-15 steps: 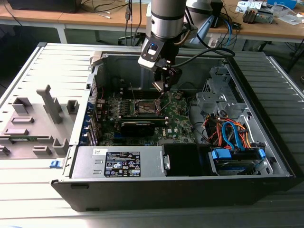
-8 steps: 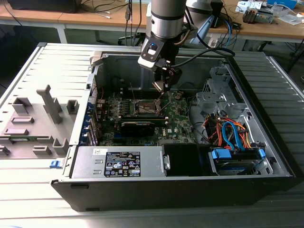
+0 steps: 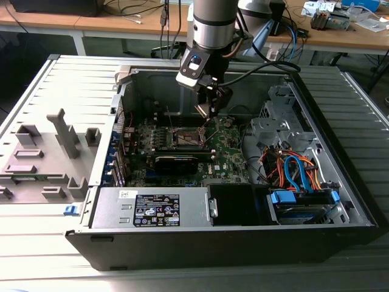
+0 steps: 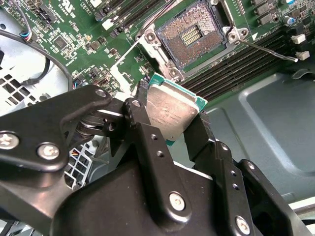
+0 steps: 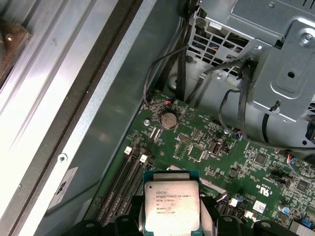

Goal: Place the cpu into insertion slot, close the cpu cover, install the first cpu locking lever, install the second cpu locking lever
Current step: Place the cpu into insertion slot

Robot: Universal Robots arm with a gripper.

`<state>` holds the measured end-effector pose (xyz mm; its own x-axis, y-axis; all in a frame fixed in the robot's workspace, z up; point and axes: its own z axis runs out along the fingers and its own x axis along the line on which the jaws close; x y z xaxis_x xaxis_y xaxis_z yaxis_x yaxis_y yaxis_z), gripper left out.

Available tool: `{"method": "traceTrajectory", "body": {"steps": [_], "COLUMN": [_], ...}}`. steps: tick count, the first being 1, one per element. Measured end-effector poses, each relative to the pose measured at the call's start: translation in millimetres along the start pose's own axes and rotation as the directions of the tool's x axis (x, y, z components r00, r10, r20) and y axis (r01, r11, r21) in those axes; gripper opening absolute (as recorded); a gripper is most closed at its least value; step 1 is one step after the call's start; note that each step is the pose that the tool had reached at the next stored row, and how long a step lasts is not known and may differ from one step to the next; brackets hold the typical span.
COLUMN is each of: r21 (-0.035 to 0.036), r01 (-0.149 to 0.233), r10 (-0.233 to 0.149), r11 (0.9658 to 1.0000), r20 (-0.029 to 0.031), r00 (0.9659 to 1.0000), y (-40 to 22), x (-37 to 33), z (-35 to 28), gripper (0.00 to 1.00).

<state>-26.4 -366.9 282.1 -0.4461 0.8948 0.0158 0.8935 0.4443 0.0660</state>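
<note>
A grey surface (image 3: 36,243) carries an open case (image 3: 231,240) with its green board (image 3: 230,155) facing up. Above the board, the jaws are clamped on two opposite edges of the cpu (image 4: 172,113), holding it in the air near the slot (image 4: 194,37) but not over it. The slot's bare contacts look fragile, so a tilted or off-square descent, or a slip in that thin edge grip, could bend them.

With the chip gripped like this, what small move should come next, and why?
Probably a short sideways shift to bring it over the square silver-rimmed insertion slot. The gripper holds the flat silver-topped cpu above the green board, offset from the slot, whose contact field lies uncovered.
</note>
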Motion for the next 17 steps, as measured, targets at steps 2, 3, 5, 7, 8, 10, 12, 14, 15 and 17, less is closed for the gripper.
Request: {"method": "traceTrajectory", "body": {"steps": [2,3,5,7,8,10,12,14,15,17], "r21": [0.0006,0.0013,0.0029,0.0045,0.0048,0.0059,0.0073,0.0087,0.0093,0.0099], "r01": [-0.003,-0.006,-0.010,-0.014,-0.016,-0.020,-0.026,-0.030,-0.033,-0.037], "r10": [0.003,0.006,0.010,0.014,0.016,0.020,0.025,0.030,0.033,0.036], "r11": [1.0000,1.0000,0.9999,0.9999,0.9999,0.9998,0.9996,0.9995,0.9994,0.9993], "r20": [0.0016,0.0031,0.0068,0.0106,0.0115,0.0142,0.0177,0.0211,0.0228,0.0246], "r00": [1.0000,1.0000,0.9999,0.9998,0.9998,0.9997,0.9995,0.9993,0.9992,0.9990], "y": [0.0,0.0,0.0,0.0,0.0,0.0,0.0,0.0,-0.1,0.0], "x": [0.0,0.0,0.0,0.0,0.0,0.0,0.0,0.0,0.0,0.0], "z": [0.0,0.0,0.1,0.1,0.2,0.2,0.3,0.4,0.5,0.5], "gripper": [0.55,0.55,0.55,0.55,0.55,0.55,0.55,0.55,0.55,0.55]}}
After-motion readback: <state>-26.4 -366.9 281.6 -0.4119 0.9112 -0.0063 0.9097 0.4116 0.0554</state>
